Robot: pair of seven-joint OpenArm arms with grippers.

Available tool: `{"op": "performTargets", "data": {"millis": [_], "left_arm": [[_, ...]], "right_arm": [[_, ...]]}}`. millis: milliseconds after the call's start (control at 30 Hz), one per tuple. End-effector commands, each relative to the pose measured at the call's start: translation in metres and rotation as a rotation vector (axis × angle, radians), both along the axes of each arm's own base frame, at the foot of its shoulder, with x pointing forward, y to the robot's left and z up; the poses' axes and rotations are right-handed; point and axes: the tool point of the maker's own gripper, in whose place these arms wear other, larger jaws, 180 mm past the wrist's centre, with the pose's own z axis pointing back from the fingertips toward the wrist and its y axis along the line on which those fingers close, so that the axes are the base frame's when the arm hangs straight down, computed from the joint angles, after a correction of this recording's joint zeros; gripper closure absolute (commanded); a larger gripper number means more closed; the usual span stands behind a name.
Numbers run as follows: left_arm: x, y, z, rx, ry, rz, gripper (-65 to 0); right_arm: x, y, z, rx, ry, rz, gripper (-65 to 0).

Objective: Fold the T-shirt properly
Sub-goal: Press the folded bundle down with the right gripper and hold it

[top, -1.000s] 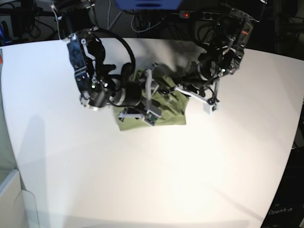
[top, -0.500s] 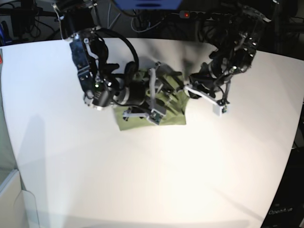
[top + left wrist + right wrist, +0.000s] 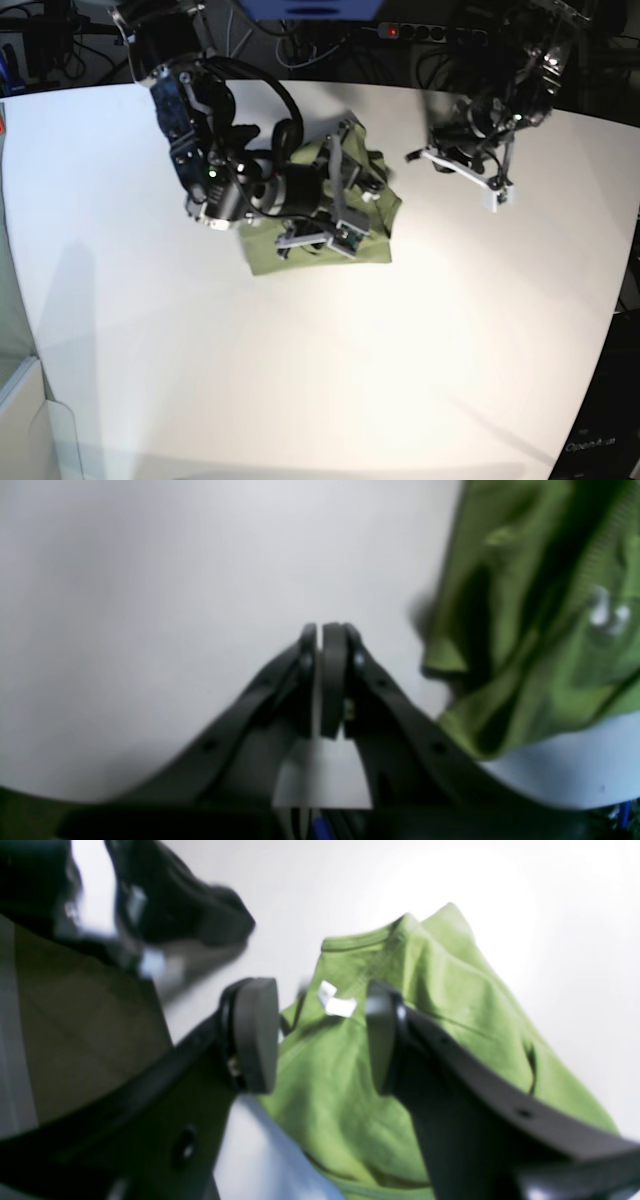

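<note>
the t-shirt is being kept bunched on the white table, just under the right gripper, whose pads are parted over the collar label with nothing clamped. the left gripper is being held clenched and empty, well apart, the cloth lying to its right. the right arm is judged nearer.
</note>
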Motion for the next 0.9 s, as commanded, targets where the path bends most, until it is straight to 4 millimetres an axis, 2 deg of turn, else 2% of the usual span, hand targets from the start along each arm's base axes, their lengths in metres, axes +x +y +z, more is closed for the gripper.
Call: {"op": "performTargets", "data": {"millis": [0, 33, 167, 200, 333, 533, 600, 767, 867], "left_arm": [[0.006, 0.010, 0.007, 0.020, -0.033, 0.007, -2.3], [0.003, 0.017, 0.004, 0.035, -0.023, 0.014, -2.3], [-0.009, 0.027, -0.004, 0.060, 0.014, 0.013, -2.3], [-0.012, 0.029, -0.006, 0.065, 0.023, 0.012, -2.3], [-0.022, 0.032, -0.013, 0.071, 0.053, 0.015, -2.3], [-0.027, 0.032, -0.021, 0.072, 0.076, 0.020, -2.3], [-0.028, 0.032, -0.021, 0.072, 0.077, 0.020, -2.3], [-0.029, 0.032, -0.022, 0.070, 0.081, 0.022, -2.2], [-0.030, 0.031, -0.022, 0.068, 0.083, 0.021, -2.2]], "right_arm": [[0.006, 0.007, 0.016, 0.051, -0.040, 0.004, -28.9], [0.006, 0.008, 0.017, 0.060, -0.042, 0.003, -28.9], [0.010, 0.007, 0.021, 0.077, -0.056, -0.004, -28.1], [0.011, 0.002, 0.018, 0.061, -0.060, -0.005, -28.1], [0.020, -0.017, 0.013, 0.004, -0.082, -0.008, -28.1], [0.020, -0.026, 0.005, -0.028, -0.078, -0.006, -29.0], [0.028, -0.031, 0.007, -0.049, -0.093, -0.004, -29.0], [0.045, -0.043, -0.014, -0.112, -0.033, -0.026, -28.9], [0.047, -0.048, -0.030, -0.143, 0.017, -0.033, -28.9]]}}
